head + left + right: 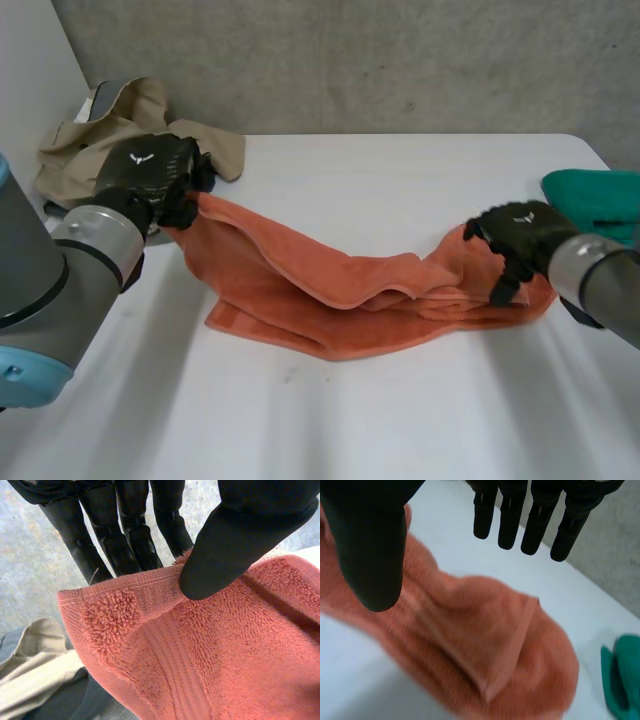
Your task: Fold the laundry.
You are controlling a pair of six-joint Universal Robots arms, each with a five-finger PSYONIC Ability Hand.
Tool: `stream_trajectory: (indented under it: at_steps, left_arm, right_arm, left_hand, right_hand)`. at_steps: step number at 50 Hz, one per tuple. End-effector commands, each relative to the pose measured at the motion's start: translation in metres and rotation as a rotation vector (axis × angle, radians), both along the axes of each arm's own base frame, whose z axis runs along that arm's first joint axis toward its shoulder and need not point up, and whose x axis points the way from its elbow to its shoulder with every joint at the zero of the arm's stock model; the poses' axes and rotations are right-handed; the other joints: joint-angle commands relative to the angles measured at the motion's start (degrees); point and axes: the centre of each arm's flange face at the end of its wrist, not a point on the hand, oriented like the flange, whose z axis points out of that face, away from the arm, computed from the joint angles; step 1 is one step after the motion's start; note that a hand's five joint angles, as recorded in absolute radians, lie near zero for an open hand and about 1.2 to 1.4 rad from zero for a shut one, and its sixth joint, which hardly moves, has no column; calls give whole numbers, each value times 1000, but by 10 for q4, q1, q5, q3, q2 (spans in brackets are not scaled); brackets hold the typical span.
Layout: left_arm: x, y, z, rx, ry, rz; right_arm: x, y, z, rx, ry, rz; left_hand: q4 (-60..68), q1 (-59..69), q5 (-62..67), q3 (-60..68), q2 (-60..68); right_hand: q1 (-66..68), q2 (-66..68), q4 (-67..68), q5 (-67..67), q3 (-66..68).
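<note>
Left wrist view showed the left hand [240, 535] pinching the orange towel's [210, 655] hemmed edge between thumb and fingers. The right hand [370, 545] hung loose-fingered over the towel's other end, gripping nothing. The towel lay across the white counter [400, 430].

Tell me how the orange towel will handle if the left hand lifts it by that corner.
Probably floppy: the towel sags and bunches between the left hand and the table. Its looped pile looks grippy, so the pinch likely won't slip. Thick terry, so likely somewhat heavy and draggy.
</note>
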Motion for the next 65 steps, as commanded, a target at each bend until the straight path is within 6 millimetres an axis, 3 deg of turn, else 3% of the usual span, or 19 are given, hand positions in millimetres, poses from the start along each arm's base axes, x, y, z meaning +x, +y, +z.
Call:
stream_trajectory:
  at_steps: [1, 12, 17, 18, 20, 22, 26, 27, 29, 30, 33, 34, 39, 43, 49, 53, 58, 61, 65]
  left_arm:
    - [1, 4, -1, -5, 3, -2]
    - [1, 6, -4, 0, -1, -5]
    - [2, 5, -5, 1, -3, 0]
    - [2, 5, -4, -2, -2, 1]
    - [3, 4, -4, -2, -3, 3]
    - [3, 4, -2, -6, -1, 4]
    - [5, 4, 13, -51, 14, 9]
    - [6, 5, 25, -85, 23, 12]
    - [9, 5, 42, -137, 31, 22]
    - [11, 5, 50, -164, 33, 28]
    - [20, 6, 83, -270, 15, 57]
    - [23, 7, 91, -296, 7, 65]
    - [32, 21, 128, -401, -72, 86]
    - [31, 26, 134, -398, -152, 53]
    - [26, 24, 120, -349, -219, 9]
    - [21, 8, 92, -263, -251, -6]
    - [9, -25, 29, -85, -315, -41]
    - [1, -51, -1, -35, -348, -48]
    - [-15, -87, 7, -164, -357, -36]
  right_arm:
    - [-17, -3, -26, -46, 35, 4]
    - [-12, -44, -78, -76, 138, 76]
    - [-10, -55, -88, -68, 142, 78]
    - [-10, -56, -89, -70, 143, 79]
    - [-10, -60, -84, -87, 139, 77]
    - [-10, -62, -78, -106, 130, 70]
    - [-17, -66, -46, -190, 121, 37]
    - [-23, -67, -14, -267, 115, 10]
    - [-27, -61, 18, -345, 113, -2]
    - [-31, -52, 50, -409, 115, -16]
    - [-36, -35, 93, -471, 109, -27]
    - [-42, -25, 119, -499, 111, -40]
    - [-67, -7, 167, -501, 137, -111]
    - [-77, 6, 192, -492, 189, -124]
    - [-73, 15, 177, -361, 228, -40]
    - [-69, 8, 127, -147, 269, 39]
    - [-56, -2, 95, -45, 271, 100]
    - [-45, -21, 74, -10, 239, 113]
    - [-27, -54, 68, -129, 183, 72]
  left_hand:
    - [114, 159, 137, 116, 114]
    - [114, 159, 137, 116, 114]
    - [114, 159, 137, 116, 114]
    - [114, 159, 137, 116, 114]
    - [114, 159, 137, 116, 114]
    - [114, 159, 137, 116, 114]
    - [114, 159, 137, 116, 114]
    - [114, 159, 137, 116, 114]
    - [114, 159, 137, 116, 114]
    - [114, 159, 137, 116, 114]
    - [114, 159, 137, 116, 114]
    - [114, 159, 137, 116, 114]
    - [114, 159, 137, 116, 114]
    - [114, 159, 137, 116, 114]
    - [114, 159, 137, 116, 114]
    - [114, 159, 137, 116, 114]
    - [114, 159, 137, 116, 114]
    - [114, 159, 137, 116, 114]
    - [114, 159, 137, 116, 114]
  right_hand:
    - [87, 85, 74, 70, 82]
    - [181, 179, 168, 164, 176]
    - [240, 238, 227, 223, 235]
    - [267, 265, 253, 250, 261]
    - [560, 558, 546, 543, 554]
    - [561, 559, 547, 544, 555]
    - [561, 559, 547, 544, 555]
    - [561, 559, 547, 544, 555]
    - [561, 559, 547, 544, 555]
    - [561, 559, 547, 544, 555]
    - [561, 559, 547, 544, 555]
    - [561, 559, 547, 544, 555]
    - [561, 559, 547, 544, 555]
    - [561, 559, 547, 544, 555]
    - [561, 559, 547, 544, 555]
    - [561, 559, 547, 544, 555]
    - [561, 559, 547, 544, 555]
    - [561, 559, 547, 544, 555]
    - [561, 559, 547, 544, 555]
